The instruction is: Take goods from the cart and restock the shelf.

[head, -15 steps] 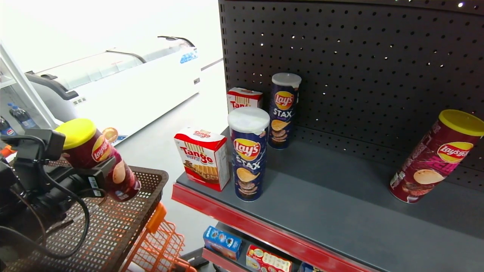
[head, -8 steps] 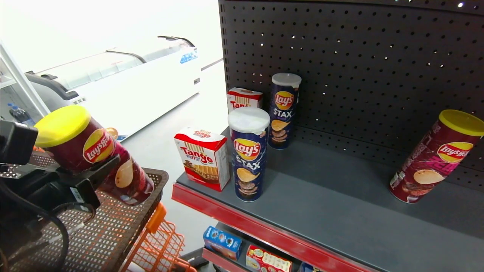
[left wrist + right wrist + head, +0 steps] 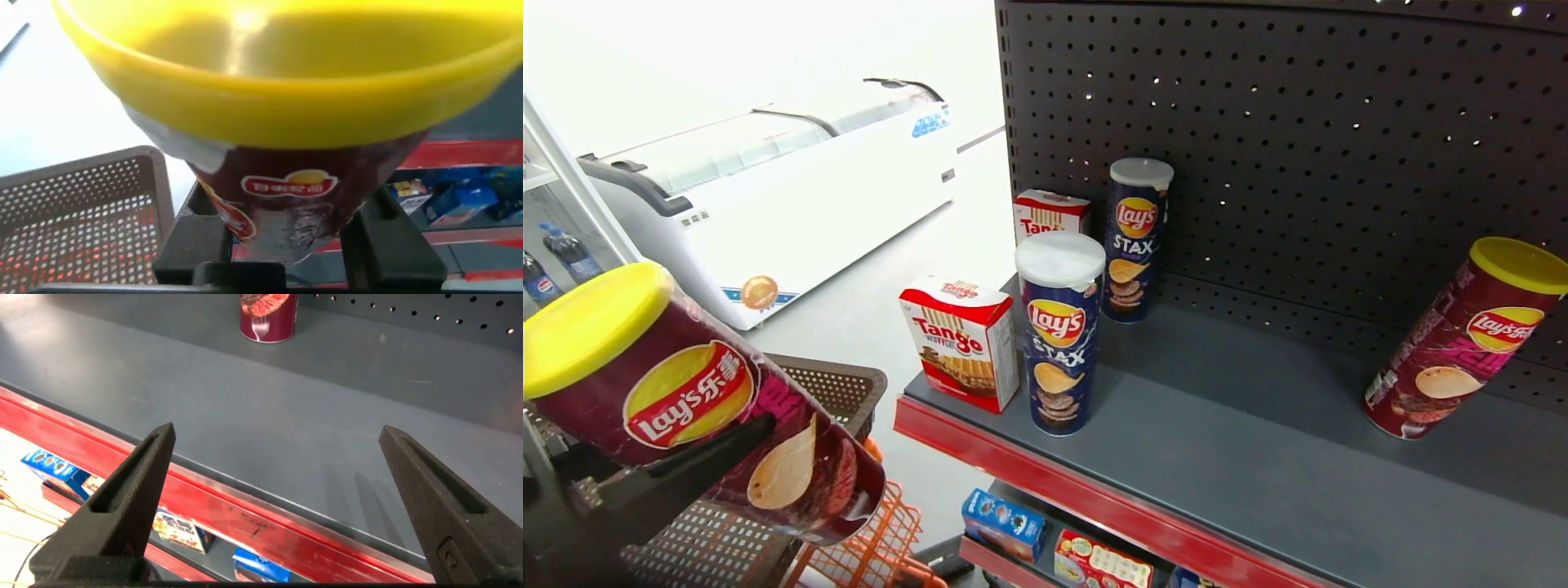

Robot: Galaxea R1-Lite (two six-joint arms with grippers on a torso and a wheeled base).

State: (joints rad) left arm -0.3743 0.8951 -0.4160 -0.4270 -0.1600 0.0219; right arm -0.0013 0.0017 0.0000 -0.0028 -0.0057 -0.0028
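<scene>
Lifts the tilted maroon can (image 3: 703,416) well higher above the cart basket (image 3: 841,392) than a second ago, left gripper (image 3: 288,245) clamped round its middle; means pickup done, carry to the shelf (image 3: 1217,441) next. Holds the right gripper (image 3: 278,433) wide apart, empty, over the shelf front. Bears a round red-and-yellow logo; print left unread.

A long white chest freezer (image 3: 792,204) with sliding glass lids stands far left on the pale grey floor (image 3: 866,318), a round orange sticker (image 3: 760,291) on its near end. Left of it stand two dark soda bottles (image 3: 574,255) with blue caps.
</scene>
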